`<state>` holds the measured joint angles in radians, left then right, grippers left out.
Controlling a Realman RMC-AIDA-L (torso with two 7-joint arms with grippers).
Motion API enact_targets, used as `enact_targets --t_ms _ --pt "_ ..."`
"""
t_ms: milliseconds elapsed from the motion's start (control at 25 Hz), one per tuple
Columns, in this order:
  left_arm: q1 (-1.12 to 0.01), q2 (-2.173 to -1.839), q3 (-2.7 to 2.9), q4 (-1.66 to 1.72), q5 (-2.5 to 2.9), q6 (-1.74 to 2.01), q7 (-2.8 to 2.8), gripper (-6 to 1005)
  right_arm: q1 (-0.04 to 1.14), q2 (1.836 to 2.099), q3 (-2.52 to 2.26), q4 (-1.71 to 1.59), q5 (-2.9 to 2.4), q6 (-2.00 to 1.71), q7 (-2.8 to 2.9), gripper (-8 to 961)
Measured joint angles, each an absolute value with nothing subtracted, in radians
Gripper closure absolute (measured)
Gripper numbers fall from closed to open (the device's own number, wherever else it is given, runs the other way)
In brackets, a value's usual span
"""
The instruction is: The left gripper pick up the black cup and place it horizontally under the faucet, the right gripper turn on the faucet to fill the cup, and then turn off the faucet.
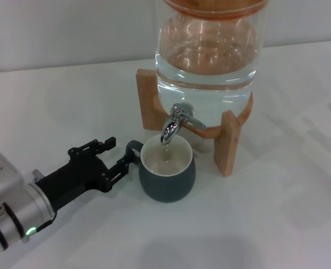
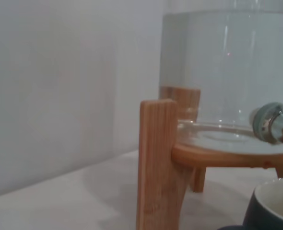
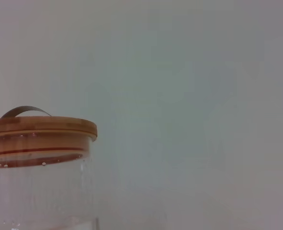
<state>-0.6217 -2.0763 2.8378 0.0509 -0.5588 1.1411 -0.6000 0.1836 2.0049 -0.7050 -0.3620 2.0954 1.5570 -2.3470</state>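
The black cup [image 1: 168,174] stands upright on the white table, cream inside showing, directly below the faucet [image 1: 174,124]. A thin stream of water seems to fall from the spout into it. My left gripper [image 1: 123,150] is open just left of the cup, its fingertips beside the small handle [image 1: 133,148] without closing on it. In the left wrist view the cup's rim [image 2: 276,203] and the faucet [image 2: 275,125] sit at one edge. The right gripper is out of view.
The glass water jar [image 1: 206,53] rests on a wooden stand [image 1: 228,140] behind the cup. The stand's leg [image 2: 157,163] is close in the left wrist view. The right wrist view shows the jar's wooden lid [image 3: 38,135] against a plain wall.
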Motion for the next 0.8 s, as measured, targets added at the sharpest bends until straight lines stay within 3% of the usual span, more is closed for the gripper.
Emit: enact_targets --t_ms 560,800 --pt "-0.541 -2.075 2.837 -0.087 -0.564 1.359 -0.694 467 0.175 1.998 -0.702 -0.370 2.096 1.552 -2.336 141" --pt "-0.498 -2.073 2.833 -0.181 -0.657 1.429 -0.761 467 0.127 1.961 -0.707 -0.426 2.059 1.559 -2.262 141"
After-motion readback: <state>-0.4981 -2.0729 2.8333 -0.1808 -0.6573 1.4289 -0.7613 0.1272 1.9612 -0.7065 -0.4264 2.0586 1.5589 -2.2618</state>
